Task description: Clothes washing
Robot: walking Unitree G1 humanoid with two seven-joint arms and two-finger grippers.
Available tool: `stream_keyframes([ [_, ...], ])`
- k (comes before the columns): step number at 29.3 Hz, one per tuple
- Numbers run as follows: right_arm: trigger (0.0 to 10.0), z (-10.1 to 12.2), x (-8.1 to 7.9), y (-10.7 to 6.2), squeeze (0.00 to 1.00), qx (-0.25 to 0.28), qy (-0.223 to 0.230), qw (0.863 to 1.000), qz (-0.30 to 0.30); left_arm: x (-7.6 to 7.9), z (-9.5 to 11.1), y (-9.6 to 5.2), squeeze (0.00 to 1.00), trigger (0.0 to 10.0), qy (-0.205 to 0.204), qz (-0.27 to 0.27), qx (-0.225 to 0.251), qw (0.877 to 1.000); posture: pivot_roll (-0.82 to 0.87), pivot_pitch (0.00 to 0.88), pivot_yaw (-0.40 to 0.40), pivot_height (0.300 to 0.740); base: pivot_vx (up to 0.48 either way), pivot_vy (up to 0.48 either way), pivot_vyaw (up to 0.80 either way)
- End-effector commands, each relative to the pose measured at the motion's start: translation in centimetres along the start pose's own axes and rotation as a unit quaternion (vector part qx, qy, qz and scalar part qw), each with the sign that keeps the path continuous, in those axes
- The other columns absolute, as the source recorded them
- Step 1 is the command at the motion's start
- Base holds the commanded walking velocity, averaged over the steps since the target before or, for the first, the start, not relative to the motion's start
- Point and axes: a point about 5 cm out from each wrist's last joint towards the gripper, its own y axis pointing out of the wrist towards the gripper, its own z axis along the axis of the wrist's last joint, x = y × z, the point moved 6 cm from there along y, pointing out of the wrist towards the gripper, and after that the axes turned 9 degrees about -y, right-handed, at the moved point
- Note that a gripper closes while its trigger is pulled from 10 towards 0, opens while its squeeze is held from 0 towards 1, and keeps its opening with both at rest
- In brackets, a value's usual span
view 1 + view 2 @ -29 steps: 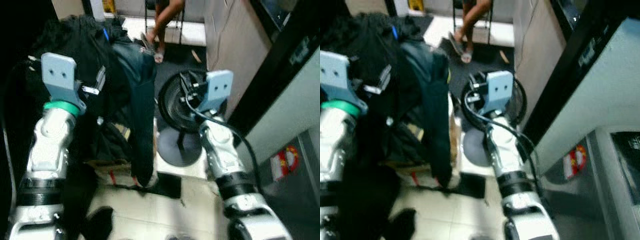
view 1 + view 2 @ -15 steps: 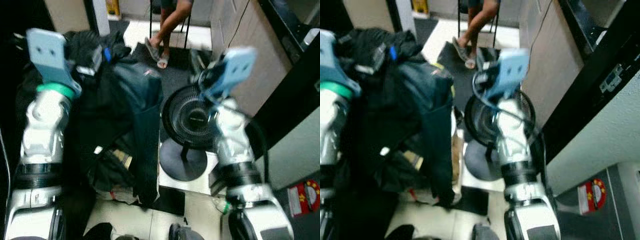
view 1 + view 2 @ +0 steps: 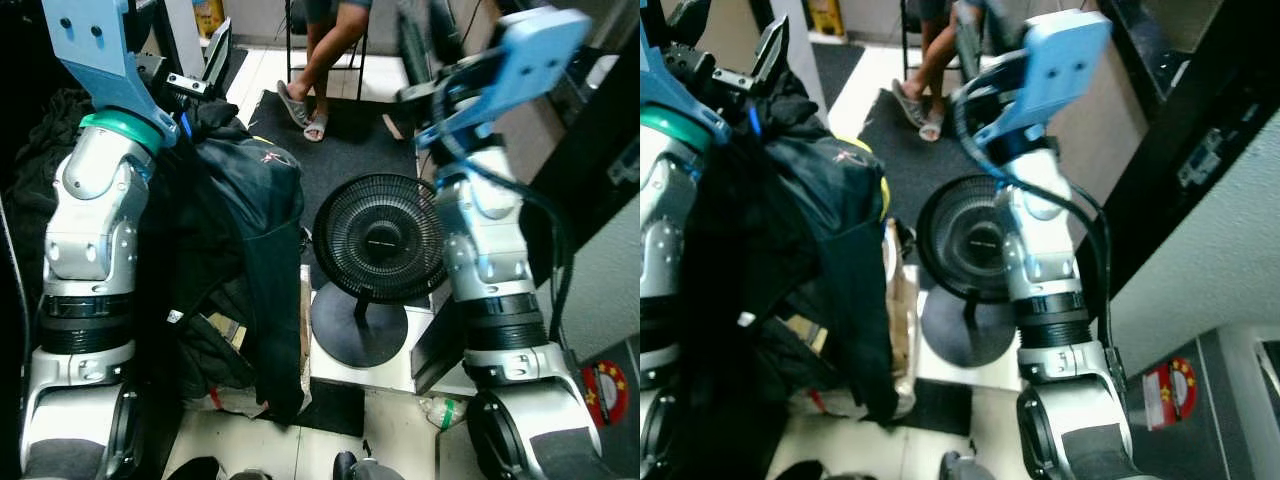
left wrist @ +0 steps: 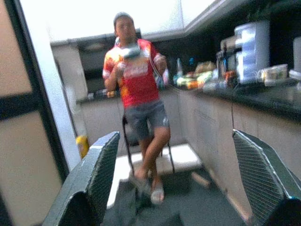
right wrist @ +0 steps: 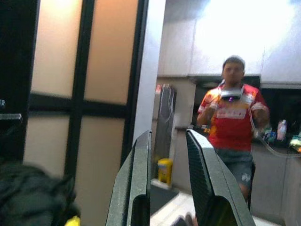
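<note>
Your left claw (image 4: 188, 188) is spread wide and raised, your right claw (image 5: 171, 183) nearly closed on nothing, so the dark clothes (image 3: 245, 230) draped just below the left claw could slide onto the fan (image 3: 378, 240) beside them.

Silver arms, pale-blue wrist plates, green left wrist ring, black fingers (image 4: 94, 183) — black cable.

Home kitchen, cluttered counter (image 4: 263, 89), fan (image 3: 378, 240)
</note>
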Motion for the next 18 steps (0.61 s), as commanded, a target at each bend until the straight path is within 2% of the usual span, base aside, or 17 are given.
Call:
stream_keyframes([
  [1, 10.0, -1.0, 0.1, 0.2, 0.0, -0.027, -0.041, 0.999, 0.009, -1.3, -1.6, -0.6, 0.0, 10.0, -0.003, 0.016, -0.042, 0.999, 0.1, 0.022, 0.043, 0.74, 0.0, 0.0, 0.0],
  [2, 10.0, -1.0, 0.1, 0.2, 0.0, -0.027, -0.041, 0.999, 0.009, -1.3, -1.6, -0.6, 0.0, 10.0, -0.003, 0.016, -0.042, 0.999, 0.1, 0.022, 0.043, 0.74, 0.0, 0.0, 0.0],
  [4, 10.0, -1.4, 1.1, 1.1, 0.0, -0.048, -0.102, 0.993, 0.019, -2.7, -1.8, -1.1, 0.0, 10.0, 0.021, 0.032, -0.056, 0.998, 0.11, 0.017, 0.036, 0.74, 0.0, 0.0, 0.0],
  [6, 10.0, -1.4, 1.5, 1.6, 0.0, -0.056, -0.113, 0.992, 0.024, -3.0, -1.9, -1.3, 0.0, 10.0, 0.028, 0.034, -0.062, 0.997, 0.11, 0.017, 0.036, 0.74, 0.0, 0.0, 0.0],
  [8, 10.0, -1.7, 2.5, 2.4, 0.0, -0.07, -0.07, 0.995, 0.019, -3.8, -2.1, -1.7, 0.0, 10.0, 0.02, 0.041, -0.076, 0.996, 0.12, 0.015, 0.031, 0.74, 0.0, 0.0, 0.0],
  [11, 10.0, -2.0, 2.5, 2.8, 0.0, -0.079, -0.055, 0.995, 0.015, -4.1, -2.4, -1.8, 0.0, 10.0, 0.015, 0.046, -0.085, 0.995, 0.12, 0.015, 0.031, 0.74, 0.0, 0.0, 0.0],
  [12, 10.0, -2.7, 1.9, 3.3, 0.0, -0.097, -0.027, 0.995, 0.025, -4.6, -2.9, -2.0, 0.0, 10.0, 0.009, 0.057, -0.095, 0.994, 0.13, 0.009, 0.028, 0.74, 0.0, 0.0, 0.0],
  [14, 10.0, -2.7, 1.9, 3.3, 0.0, -0.097, -0.027, 0.995, 0.025, -4.6, -2.9, -2.0, 0.0, 10.0, 0.009, 0.057, -0.095, 0.994, 0.13, 0.009, 0.028, 0.74, 0.0, 0.0, 0.0],
  [15, 10.0, -3.2, 1.3, 3.7, 0.0, -0.111, -0.021, 0.993, 0.028, -5.2, -3.7, -2.1, 0.0, 10.0, 0.001, 0.069, -0.114, 0.991, 0.13, 0.01, 0.025, 0.74, 0.0, 0.0, 0.0],
  [17, 10.0, -2.6, -0.8, 4.6, 0.0, -0.096, -0.009, 0.994, 0.051, -5.9, -5.1, -1.4, 0.0, 10.0, -0.01, 0.092, -0.136, 0.986, 0.16, 0.014, 0.0, 0.74, 0.0, 0.0, 0.0],
  [18, 10.0, -2.6, -0.8, 4.6, 0.0, -0.096, -0.009, 0.994, 0.051, -5.9, -5.1, -1.4, 0.0, 10.0, -0.01, 0.092, -0.136, 0.986, 0.16, 0.014, 0.0, 0.74, 0.0, 0.0, 0.0],
])
